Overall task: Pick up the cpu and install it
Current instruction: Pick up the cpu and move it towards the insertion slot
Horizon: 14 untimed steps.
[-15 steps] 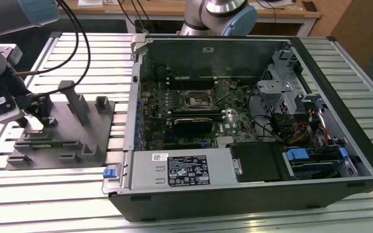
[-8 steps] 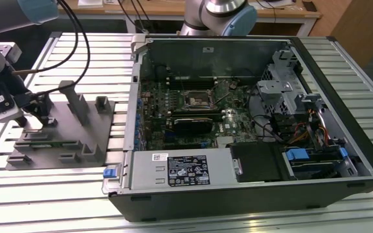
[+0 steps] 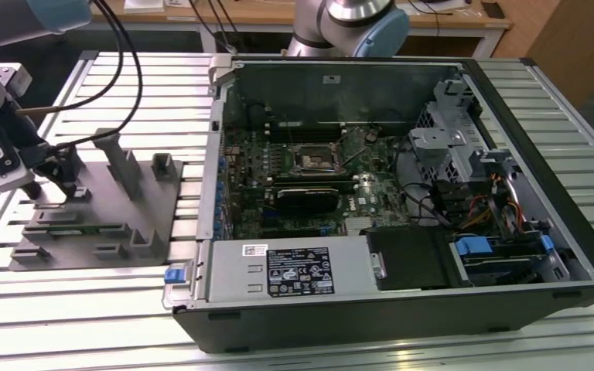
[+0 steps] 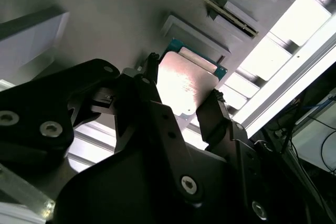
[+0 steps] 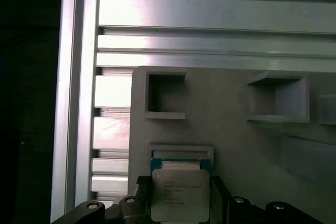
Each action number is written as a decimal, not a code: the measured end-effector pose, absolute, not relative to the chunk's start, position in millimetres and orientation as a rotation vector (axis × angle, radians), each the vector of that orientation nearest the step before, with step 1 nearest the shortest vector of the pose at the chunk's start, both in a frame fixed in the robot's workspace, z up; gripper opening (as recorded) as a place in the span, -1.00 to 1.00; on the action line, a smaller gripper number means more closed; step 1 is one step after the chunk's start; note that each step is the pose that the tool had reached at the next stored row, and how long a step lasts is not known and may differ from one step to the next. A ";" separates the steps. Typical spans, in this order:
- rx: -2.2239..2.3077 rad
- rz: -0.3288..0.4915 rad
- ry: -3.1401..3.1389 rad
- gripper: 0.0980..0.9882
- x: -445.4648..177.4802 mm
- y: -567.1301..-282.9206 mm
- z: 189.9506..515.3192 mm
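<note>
The cpu (image 4: 185, 88), a small square chip with a pale silvery top and a green edge, sits between my gripper's two dark fingers in both wrist views. My gripper (image 4: 184, 80) has one finger against each side of the cpu (image 5: 178, 195) and is shut on it, at a shallow recess of the grey tray (image 5: 231, 145). In the exterior view my gripper (image 3: 58, 193) is low over the far-left part of the grey tray (image 3: 106, 236), at that view's left. The dark square socket (image 3: 312, 158) lies on the motherboard inside the open computer case.
The open computer case (image 3: 401, 309) fills the exterior view's right, with a white-labelled grey box (image 3: 291, 270) at its front. Upright posts (image 3: 121, 162) stand on the tray near my gripper. A slatted metal table (image 3: 80, 325) carries everything; black cables (image 3: 121, 69) hang behind.
</note>
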<state>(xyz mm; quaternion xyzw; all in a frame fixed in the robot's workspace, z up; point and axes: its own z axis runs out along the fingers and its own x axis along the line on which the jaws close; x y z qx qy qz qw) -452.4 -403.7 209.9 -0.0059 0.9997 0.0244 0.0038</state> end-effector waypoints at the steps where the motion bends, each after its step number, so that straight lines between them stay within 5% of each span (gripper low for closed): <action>1: -0.018 0.077 3.133 0.00 -452.4 -403.7 211.0; 14: -0.018 0.078 3.133 0.00 -452.4 -403.2 224.8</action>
